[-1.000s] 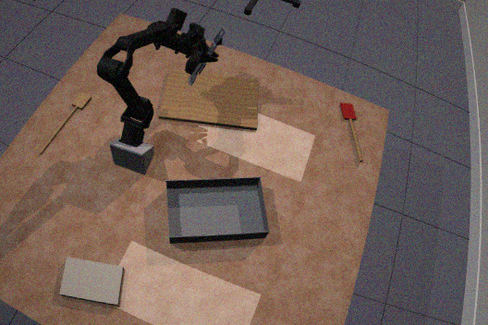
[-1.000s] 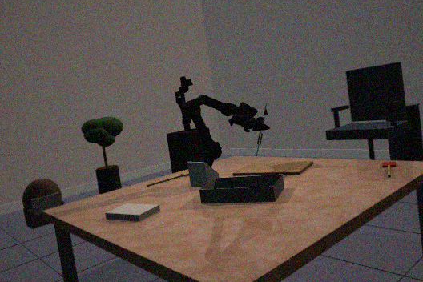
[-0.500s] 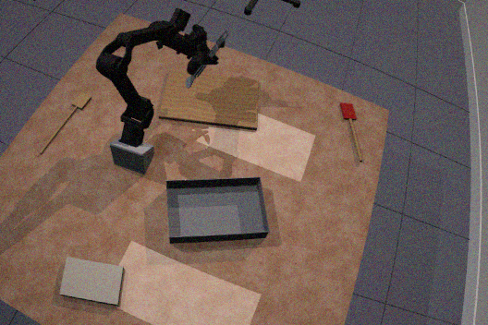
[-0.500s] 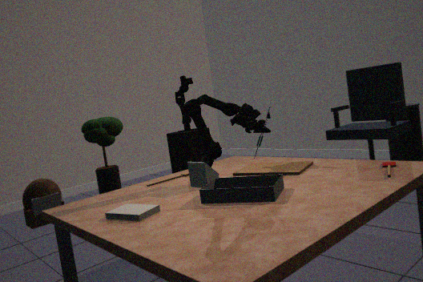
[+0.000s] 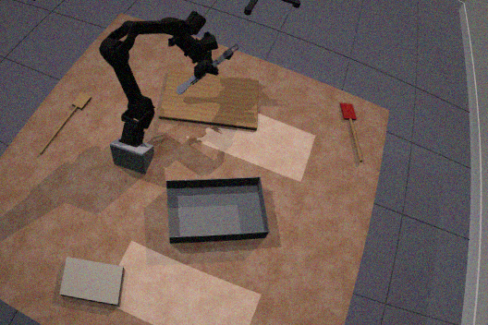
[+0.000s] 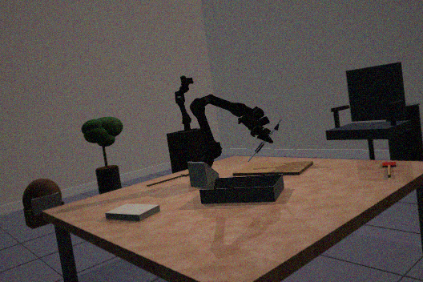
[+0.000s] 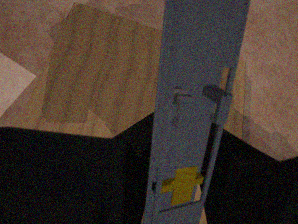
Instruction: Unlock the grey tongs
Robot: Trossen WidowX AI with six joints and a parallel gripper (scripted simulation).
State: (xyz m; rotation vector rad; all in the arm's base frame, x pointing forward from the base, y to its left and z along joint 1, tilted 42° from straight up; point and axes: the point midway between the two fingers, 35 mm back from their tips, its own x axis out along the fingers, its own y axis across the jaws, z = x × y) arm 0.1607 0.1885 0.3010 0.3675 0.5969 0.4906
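- Pickup is done: my gripper [image 5: 206, 69] is clamped on the grey tongs [image 5: 203, 71], held in the air over the wooden board [image 5: 210, 102], tips slanting down.
- The roasting tin [image 5: 217, 209] sits without them.
- I can't tell whether they're unlocked.
- Left, I judge: lowering, placing open, releasing.
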